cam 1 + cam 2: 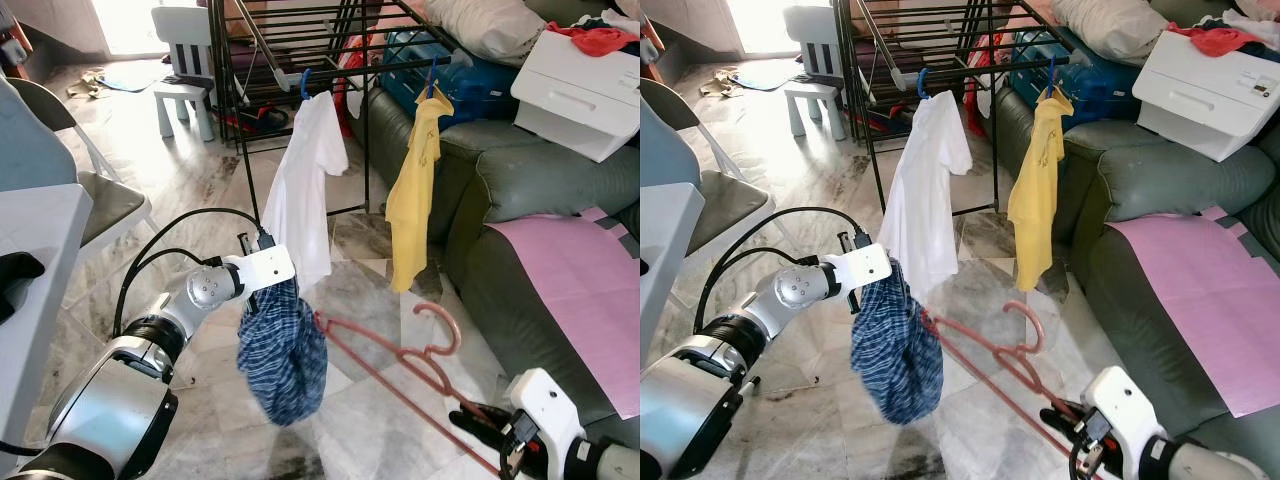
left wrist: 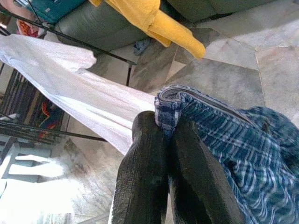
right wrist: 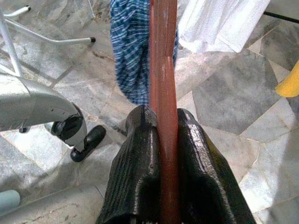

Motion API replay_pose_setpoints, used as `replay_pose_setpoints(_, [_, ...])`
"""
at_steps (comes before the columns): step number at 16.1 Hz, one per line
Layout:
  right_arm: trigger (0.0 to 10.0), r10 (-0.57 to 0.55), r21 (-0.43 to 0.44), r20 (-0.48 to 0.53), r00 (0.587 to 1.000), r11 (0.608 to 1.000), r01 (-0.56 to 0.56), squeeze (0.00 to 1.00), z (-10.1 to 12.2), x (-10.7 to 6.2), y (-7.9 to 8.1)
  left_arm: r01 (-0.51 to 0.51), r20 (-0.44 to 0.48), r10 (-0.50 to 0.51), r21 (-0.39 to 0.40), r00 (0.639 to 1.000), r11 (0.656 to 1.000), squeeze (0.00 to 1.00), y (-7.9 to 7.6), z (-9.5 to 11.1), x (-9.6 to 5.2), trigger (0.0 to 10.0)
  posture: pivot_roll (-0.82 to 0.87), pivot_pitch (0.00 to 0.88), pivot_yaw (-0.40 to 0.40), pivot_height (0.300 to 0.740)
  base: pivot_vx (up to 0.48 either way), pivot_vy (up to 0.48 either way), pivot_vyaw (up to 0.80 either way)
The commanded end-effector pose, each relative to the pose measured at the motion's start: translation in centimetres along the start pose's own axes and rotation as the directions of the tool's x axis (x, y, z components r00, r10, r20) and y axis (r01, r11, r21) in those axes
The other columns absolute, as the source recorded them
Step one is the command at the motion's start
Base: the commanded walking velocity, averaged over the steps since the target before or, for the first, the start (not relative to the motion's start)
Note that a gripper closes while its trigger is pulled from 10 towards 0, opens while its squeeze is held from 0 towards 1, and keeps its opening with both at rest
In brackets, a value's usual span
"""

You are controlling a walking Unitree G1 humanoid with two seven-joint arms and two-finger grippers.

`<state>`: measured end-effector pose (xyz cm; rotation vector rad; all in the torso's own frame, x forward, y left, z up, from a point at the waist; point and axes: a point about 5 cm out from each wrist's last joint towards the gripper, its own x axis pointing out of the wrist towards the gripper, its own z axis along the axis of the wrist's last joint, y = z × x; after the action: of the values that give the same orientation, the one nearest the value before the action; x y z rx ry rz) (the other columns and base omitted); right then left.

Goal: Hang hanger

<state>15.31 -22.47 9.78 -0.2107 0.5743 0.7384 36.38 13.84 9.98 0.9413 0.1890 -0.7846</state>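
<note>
Left gripper (image 2: 166, 135): we record its two black fingers pressed together on the folded waistband of the blue plaid shorts (image 1: 283, 355), which hang below it in a loose bundle above the marble floor (image 1: 370, 420).

Right gripper (image 3: 161, 126): we note it low on the robot's right, pinching the sloping shoulder of the red plastic hanger (image 1: 400, 360) between both fingers. From this grip the hanger runs away toward the left gripper; its far end sits at the shorts, touching the cloth, and its hook (image 1: 440, 325) curls upward about midway between the two grippers.

White T-shirt (image 1: 305, 180): just beyond the left gripper, hung on a blue hanger (image 1: 305, 83) from the black drying rack (image 1: 300, 40); its lower hem falls close behind the shorts.

Yellow shirt (image 1: 418, 190): further along the same rack, beyond the red hanger's hook, beside the grey-green sofa (image 1: 540, 190).

Sofa: we list a pink cloth (image 1: 580, 290) on the seat next to the right gripper, and a white box (image 1: 580, 90) on the arm farther off.

White child's chair (image 1: 185, 60): well beyond the left gripper, past the rack.

Grey folding chair (image 1: 70, 170): outward of the left arm.
</note>
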Motion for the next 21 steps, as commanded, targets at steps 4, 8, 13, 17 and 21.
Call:
replay_pose_setpoints(4, [10.0, 0.002, -0.028, 0.005, 1.0, 1.0, -0.002, 0.0, 0.6, 0.1, 0.1, 0.079, 0.087, -0.083, 0.048, 0.993, 0.996, 0.0, 0.1, 1.5, 0.2, 10.0, 0.03, 0.0, -0.029, 0.74, 0.0, 0.0, 0.0])
replay_pose_setpoints(8, [10.0, -0.068, -0.073, 0.001, 0.998, 0.995, 0.068, 0.0, 0.7, 0.5, -1.2, 0.144, 0.209, -0.155, 0.066, 0.966, 0.987, 0.0, -0.6, 2.4, -0.2, 10.0, 0.03, 0.0, -0.041, 0.74, 0.0, 0.0, 0.0])
replay_pose_setpoints(13, [10.0, -0.102, -0.101, 0.011, 0.995, 0.99, 0.103, 0.0, 0.8, 1.0, -1.7, 0.17, 0.355, -0.187, 0.078, 0.916, 0.982, 0.0, -1.1, 4.1, -0.4, 10.0, 0.04, 0.0, -0.054, 0.74, 0.0, 0.0, 0.0])
replay_pose_setpoints(17, [10.0, -0.093, -0.073, 0.017, 0.996, 0.993, 0.094, 0.0, 0.3, 1.8, -1.6, 0.104, 0.552, -0.111, 0.044, 0.826, 0.994, 0.0, -2.0, 7.7, 0.0, 10.0, 0.04, 0.0, -0.061, 0.74, 0.0, 0.0, 0.0])
replay_pose_setpoints(21, [10.0, -0.18, 0.025, 0.03, 0.983, 0.983, 0.179, 0.0, -1.4, 2.9, -2.5, 0.178, 0.751, -0.078, -0.054, 0.655, 0.982, 0.0, -3.6, 12.1, -0.4, 10.0, 0.03, 0.0, -0.06, 0.74, 0.0, 0.0, 0.0])
